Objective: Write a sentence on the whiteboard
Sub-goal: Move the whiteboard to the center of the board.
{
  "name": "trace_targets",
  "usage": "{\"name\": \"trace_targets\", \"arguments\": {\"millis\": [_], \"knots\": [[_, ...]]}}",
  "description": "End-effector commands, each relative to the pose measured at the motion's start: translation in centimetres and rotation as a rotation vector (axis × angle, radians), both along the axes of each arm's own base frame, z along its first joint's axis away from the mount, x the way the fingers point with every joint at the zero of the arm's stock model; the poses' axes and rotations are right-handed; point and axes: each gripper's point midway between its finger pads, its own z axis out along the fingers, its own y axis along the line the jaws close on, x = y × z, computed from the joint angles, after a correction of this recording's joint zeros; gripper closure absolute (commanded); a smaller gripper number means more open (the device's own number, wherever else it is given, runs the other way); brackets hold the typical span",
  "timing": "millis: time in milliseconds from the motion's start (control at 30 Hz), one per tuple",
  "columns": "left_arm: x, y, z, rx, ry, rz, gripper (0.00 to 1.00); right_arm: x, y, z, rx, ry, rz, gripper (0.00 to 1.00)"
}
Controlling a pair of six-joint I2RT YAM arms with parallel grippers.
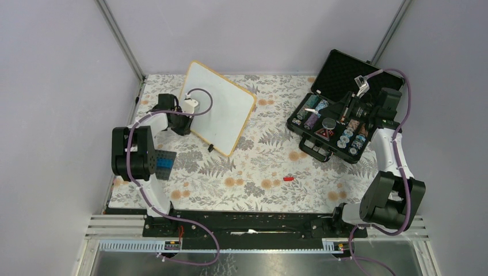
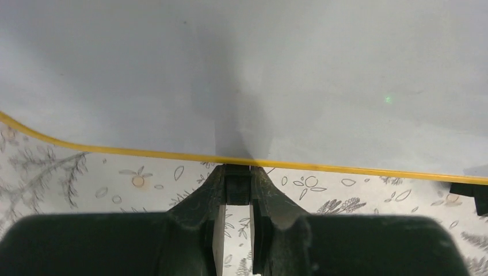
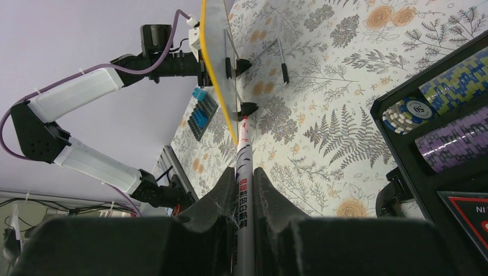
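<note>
Bases of both arms sit at the near edge of the table (image 1: 259, 172). Just beyond them, right of centre, a small red cap (image 1: 288, 179) lies alone on the floral surface, well apart from everything else; it is probably the pen's cap.

Farther back, at the right edge, a black case (image 1: 339, 66) stands open with stacks of chips (image 3: 408, 112) inside. The right gripper (image 3: 244, 175) hovers above it, its jaws closed on a marker (image 3: 244, 190) whose white barrel points toward the far left corner.

In that corner the whiteboard (image 1: 224, 109) stands tilted on its clip feet, with its back turned toward the middle of the table. The left gripper (image 2: 240, 172) meets the orange-yellow rim at the board's left side, its fingers drawn together on the edge. No sentence shows on the face, so writing appears not yet begun.

Step in hand, as judged: turn the board into place with the left gripper.

- Lift the pen clear of the case lid and chips before swinging left.
- Keep the left grip firm so the board neither slides nor tips under pen pressure.
- Bring the tip square to the face, begin near the upper left to leave room for the line, and press lightly.
</note>
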Motion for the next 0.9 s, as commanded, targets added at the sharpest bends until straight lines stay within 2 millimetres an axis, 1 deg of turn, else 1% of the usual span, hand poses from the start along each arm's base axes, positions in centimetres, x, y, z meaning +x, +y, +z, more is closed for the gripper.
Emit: {"name": "trace_targets", "arguments": {"millis": [0,67,133,167,200,367,600,667,867], "knots": [[2.3,0.1,3.5,-0.106,-0.120,0.247,1.00,-0.7,0.5,1.3,-0.019,-0.064,0.022,1.00],[2.0,-0.3,3.6,-0.126,-0.104,0.290,1.00,-0.7,0.5,1.3,-0.021,-0.067,0.020,1.00],[1.6,-1.2,3.7,-0.134,-0.096,0.305,1.00,-0.8,0.5,1.4,-0.023,-0.071,0.019,1.00],[1.4,-1.2,3.6,-0.124,-0.097,0.328,1.00,-0.8,0.5,1.5,-0.024,-0.073,0.019,1.00],[1.1,-2.1,3.6,-0.116,-0.094,0.326,1.00,-0.8,0.5,1.5,-0.025,-0.074,0.017,1.00],[-0.5,-4.4,3.6,-0.125,-0.068,0.360,1.00,-0.9,0.4,1.7,-0.030,-0.078,0.010,1.00],[-3.4,-7.2,2.4,-0.116,-0.023,0.417,1.00,-0.8,0.4,1.7,-0.036,-0.082,0.004,1.00],[-4.0,-7.7,2.1,-0.103,-0.015,0.451,1.00,-0.8,0.4,1.8,-0.036,-0.085,0.005,1.00],[-5.7,-10.0,1.7,-0.129,0.045,0.430,0.98,-0.9,0.4,1.7,-0.035,-0.083,0.007,1.00]]}}
